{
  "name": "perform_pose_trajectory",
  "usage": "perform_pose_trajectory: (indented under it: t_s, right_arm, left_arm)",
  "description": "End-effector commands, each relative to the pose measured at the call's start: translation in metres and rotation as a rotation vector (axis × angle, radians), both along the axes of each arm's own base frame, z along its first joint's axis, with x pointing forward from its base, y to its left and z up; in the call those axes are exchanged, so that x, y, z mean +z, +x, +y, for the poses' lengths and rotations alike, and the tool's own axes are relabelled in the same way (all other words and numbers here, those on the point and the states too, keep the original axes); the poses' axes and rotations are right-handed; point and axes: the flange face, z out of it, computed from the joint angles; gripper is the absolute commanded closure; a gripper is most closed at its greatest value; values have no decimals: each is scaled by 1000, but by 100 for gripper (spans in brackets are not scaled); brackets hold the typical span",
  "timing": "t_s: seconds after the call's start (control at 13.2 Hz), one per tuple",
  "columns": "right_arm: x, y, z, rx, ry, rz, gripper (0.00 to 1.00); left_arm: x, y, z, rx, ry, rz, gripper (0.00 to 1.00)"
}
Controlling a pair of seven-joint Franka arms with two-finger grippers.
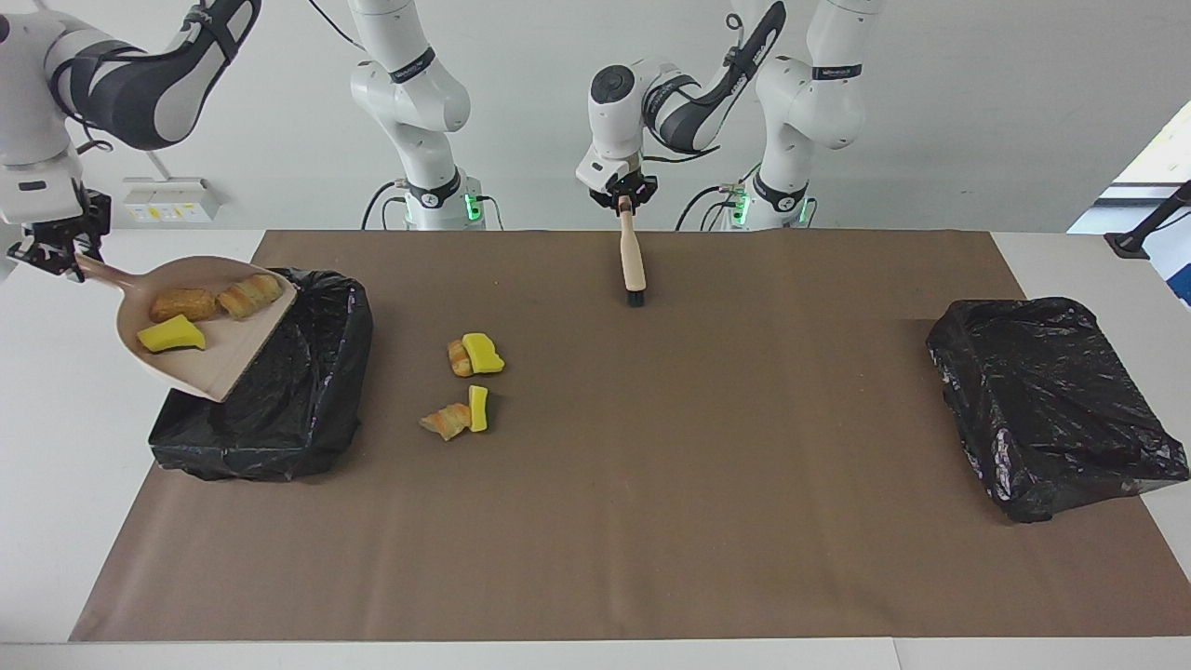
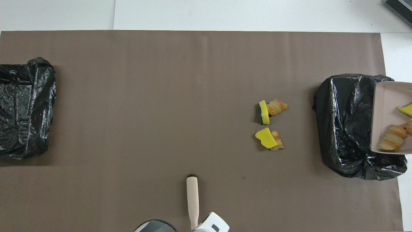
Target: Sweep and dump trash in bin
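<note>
Your right gripper is clamped on the handle of the beige dustpan and holds it in the air over the outer edge of the black-lined bin, the one at the right arm's end of the brown mat. The pan is tilted, its open lip low over the bin. Three pieces of trash lie in the pan: a yellow sponge wedge, a brown lump and a striped bread-like lump. In the overhead view only the pan's open end shows, at the frame's edge.

Four more pieces lie on the mat as two pairs, each a yellow wedge touching an orange-brown lump, near the bin and toward the mat's middle.

Your left gripper is over the mat's edge nearest the robots, with the wooden brush sticking out from it toward the mat's middle. You cannot tell from here whether its fingers grip tight or have slackened.

A second black-lined bin sits at the left arm's end of the mat.
</note>
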Motion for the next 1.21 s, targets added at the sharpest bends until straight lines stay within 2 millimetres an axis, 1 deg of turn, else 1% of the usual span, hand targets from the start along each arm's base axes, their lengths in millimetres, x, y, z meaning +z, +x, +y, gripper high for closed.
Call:
perform_pose_trajectory:
  t_s: [0.0,0.08,0.15,0.3,0.38,0.45,0.53,0.61,0.68,0.83,0.98,1.06,1.14]
  right_arm:
    - [-13,5,3,117,-123,46,100]
    - [-14,6,5,148,-164,57,100]
    - [-14,8,8,168,-188,68,100]
    - [-14,12,13,199,-229,88,100]
    - [-15,18,23,230,-248,94,100]
    - [-14,21,29,247,-267,102,100]
    - [-14,21,29,251,-272,105,100]
    - [-15,21,30,254,-275,109,100]
    - [-15,21,29,260,-289,118,100]
    - [-13,21,29,271,-313,130,100]
    - [-10,22,27,276,-329,136,100]
    - [-5,21,27,288,-332,139,100]
    - [2,21,28,295,-340,136,100]
  left_arm:
    - [43,59,1,28,-49,-18,0]
    - [64,89,6,22,-74,-21,0]
    - [84,114,14,17,-98,-31,0]
    - [123,156,36,-15,-98,-80,0]
    - [147,178,50,-54,-87,-110,0]
    - [170,202,70,-86,-100,-117,0]
    - [191,226,94,-106,-117,-127,0]
    - [208,244,115,-135,-126,-133,0]
    - [223,256,130,-151,-130,-140,0]
    - [256,279,168,-149,-116,-170,0]
    - [287,295,210,-172,-120,-180,0]
    - [299,301,228,-176,-121,-180,0]
    - [309,308,242,-176,-117,-175,0]
